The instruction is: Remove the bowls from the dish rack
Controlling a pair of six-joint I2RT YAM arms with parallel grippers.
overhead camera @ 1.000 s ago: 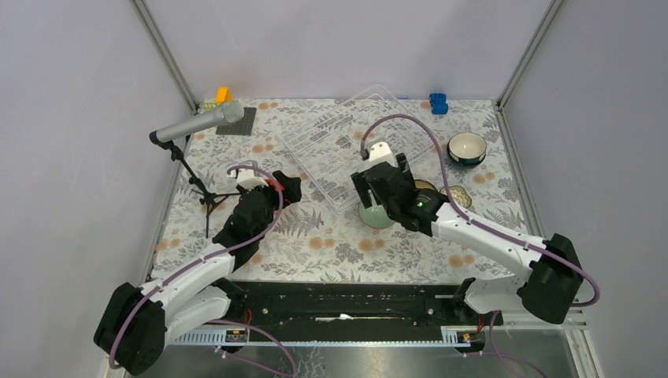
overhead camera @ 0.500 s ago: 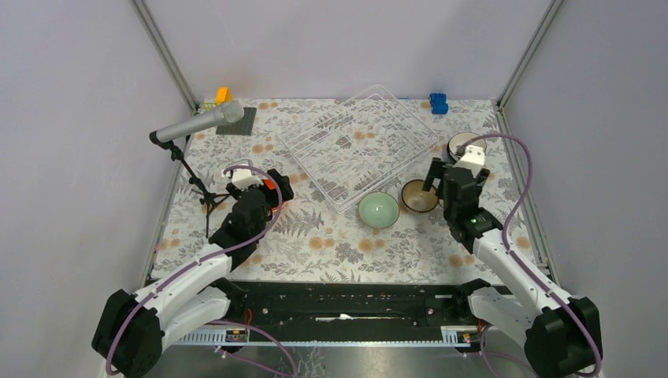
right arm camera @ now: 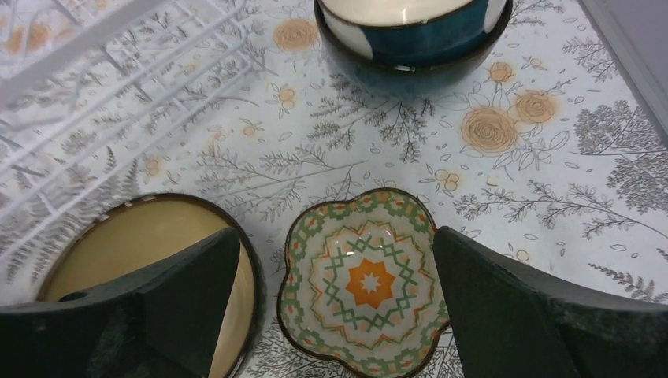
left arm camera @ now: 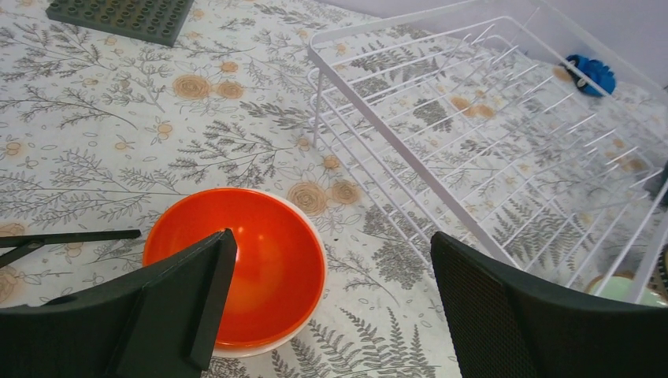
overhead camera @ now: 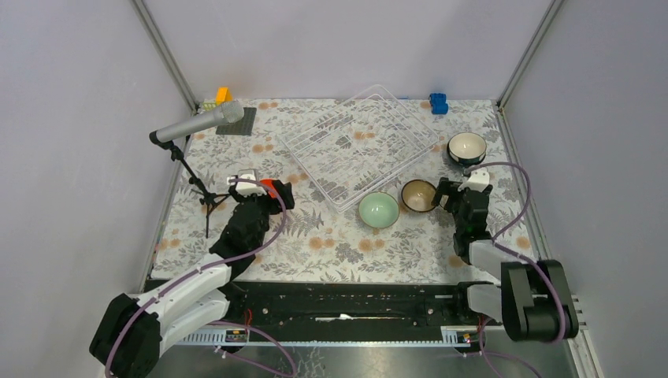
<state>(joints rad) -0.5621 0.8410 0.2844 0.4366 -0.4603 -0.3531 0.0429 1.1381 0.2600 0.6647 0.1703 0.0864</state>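
While left gripper (left arm camera: 331,240) hangs wide open, orange bowl (left arm camera: 244,268) sits on table (left arm camera: 94,94) below, between fingers, near dish rack (left arm camera: 473,118). Right gripper (right arm camera: 337,235) open too, over patterned bowl (right arm camera: 364,283), holding nothing. Left arm reaches forward; right arm does too.
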